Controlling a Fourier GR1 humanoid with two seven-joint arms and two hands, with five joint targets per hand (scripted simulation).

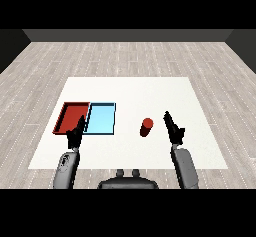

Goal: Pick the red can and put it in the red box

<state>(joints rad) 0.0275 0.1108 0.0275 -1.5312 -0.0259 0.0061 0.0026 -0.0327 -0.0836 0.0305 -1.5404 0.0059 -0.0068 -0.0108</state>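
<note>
The red can [146, 127] stands upright on the white table [150, 91], right of the trays. My right hand [173, 127] hovers just to the can's right, apart from it, with its fingers straight and pointing away from me. The red tray [66, 112] lies at the left with nothing in it. My left hand [76, 133] is over the red tray's near right corner, fingers straight, holding nothing.
The light blue tray [101, 118] lies against the red tray's right side, between it and the can. Bare table stretches behind the can and trays to the far edge.
</note>
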